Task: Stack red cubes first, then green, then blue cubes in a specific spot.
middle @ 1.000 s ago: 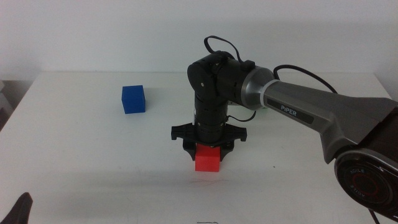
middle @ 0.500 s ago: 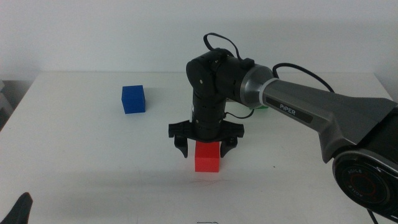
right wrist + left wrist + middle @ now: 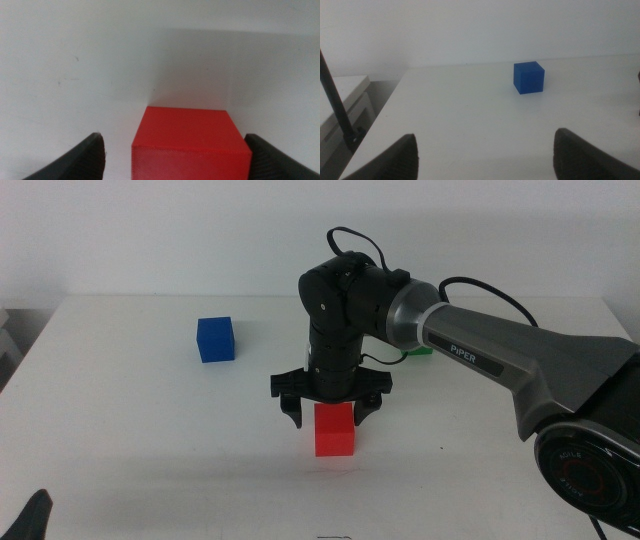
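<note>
The red cube (image 3: 334, 430) sits on the white table (image 3: 130, 440), near the middle front. My right gripper (image 3: 330, 411) hangs just above it, open, with one jaw on each side and not touching it. In the right wrist view the red cube (image 3: 190, 142) lies between the spread jaws. The blue cube (image 3: 215, 339) stands at the back left and also shows in the left wrist view (image 3: 528, 77). Only a sliver of the green cube (image 3: 423, 350) shows behind the right arm. My left gripper (image 3: 33, 517) waits open at the front left corner.
The right arm (image 3: 480, 355) reaches in from the right across the back of the table. A table edge and a dark cable (image 3: 337, 110) show to one side in the left wrist view.
My right gripper has opened, let go of the red cube and risen slightly above it. The red cube stays on the table. The left arm has not moved.
</note>
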You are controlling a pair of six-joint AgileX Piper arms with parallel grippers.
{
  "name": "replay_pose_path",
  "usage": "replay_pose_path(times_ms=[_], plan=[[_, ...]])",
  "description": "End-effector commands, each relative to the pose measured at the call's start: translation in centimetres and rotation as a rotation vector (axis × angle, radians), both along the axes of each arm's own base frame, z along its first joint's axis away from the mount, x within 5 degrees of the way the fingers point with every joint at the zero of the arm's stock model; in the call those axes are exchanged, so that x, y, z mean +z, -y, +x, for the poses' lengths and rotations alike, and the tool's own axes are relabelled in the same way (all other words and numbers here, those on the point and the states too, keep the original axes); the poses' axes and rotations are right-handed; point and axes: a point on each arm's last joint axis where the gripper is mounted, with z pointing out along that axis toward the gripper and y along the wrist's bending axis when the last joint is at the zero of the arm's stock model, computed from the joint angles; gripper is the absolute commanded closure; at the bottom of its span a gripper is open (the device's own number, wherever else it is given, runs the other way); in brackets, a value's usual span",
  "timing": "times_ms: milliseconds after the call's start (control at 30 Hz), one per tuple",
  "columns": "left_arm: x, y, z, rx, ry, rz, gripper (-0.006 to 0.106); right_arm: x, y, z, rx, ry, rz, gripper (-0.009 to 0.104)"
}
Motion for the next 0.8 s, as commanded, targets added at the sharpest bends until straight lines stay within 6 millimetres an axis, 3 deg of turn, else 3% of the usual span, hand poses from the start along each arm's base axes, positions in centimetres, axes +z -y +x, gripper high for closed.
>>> replay_pose_path(times_ms=[0,100,200,300,467,600,767], plan=[[1.0,0.1,-0.1,-0.007,0.104,-0.02,0.009,4.2,1.0,-0.5,0.008,0.03,-0.002,0.007],[1.0,0.1,-0.1,-0.007,0.104,-0.02,0.009,4.5,1.6,-0.1,-0.007,0.013,0.027,0.007],[1.0,0.1,-0.1,-0.007,0.104,-0.02,0.009,6.3,2.5,-0.1,-0.01,0.069,0.02,0.007],[1.0,0.1,-0.1,-0.007,0.104,-0.02,0.009,10.0,3.9,-0.4,-0.009,0.159,0.03,0.007],[1.0,0.1,-0.1,-0.007,0.104,-0.02,0.009,15.3,8.1,0.0,-0.047,0.292,0.045,0.007],[1.0,0.1,-0.1,-0.007,0.104,-0.02,0.009,16.5,11.6,2.1,-0.009,0.339,0.024,0.007],[1.0,0.1,-0.1,-0.007,0.104,-0.02,0.009,15.9,15.0,5.2,0.012,0.408,-0.003,0.007]])
